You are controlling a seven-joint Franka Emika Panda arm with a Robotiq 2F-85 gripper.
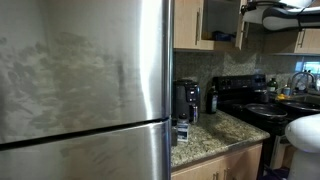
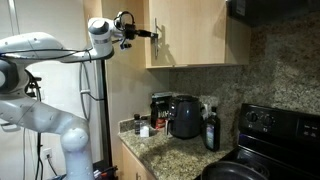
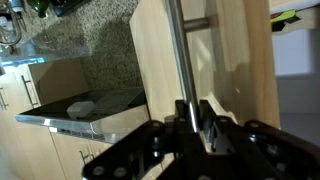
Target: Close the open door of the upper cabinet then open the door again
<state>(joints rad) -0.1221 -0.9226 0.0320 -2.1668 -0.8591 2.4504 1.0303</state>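
The gripper (image 3: 195, 118) sits near the middle of the handle (image 3: 180, 50), one finger on each side of the silver bar. The jaws look clenched on it, though pad contact is hard to confirm in the wrist view. Behind the bar is the door (image 3: 225, 70), standing ajar. Past its edge the wrist view shows white interior and a yellow item (image 3: 285, 15). In an exterior view the arm (image 2: 40, 45) reaches in level to the cabinet (image 2: 200, 35), high above the counter (image 2: 165, 145).

The step in hand looks like the opening swing, with the closing already done. To do it well, the wrist should trace the door's arc about its hinges, not pull straight. The fingers should stay square to the bar so it does not twist out. Slowing near the end of the swing would avoid a jolt. Holding the same grasp until then would let the pull back out finish cleanly.
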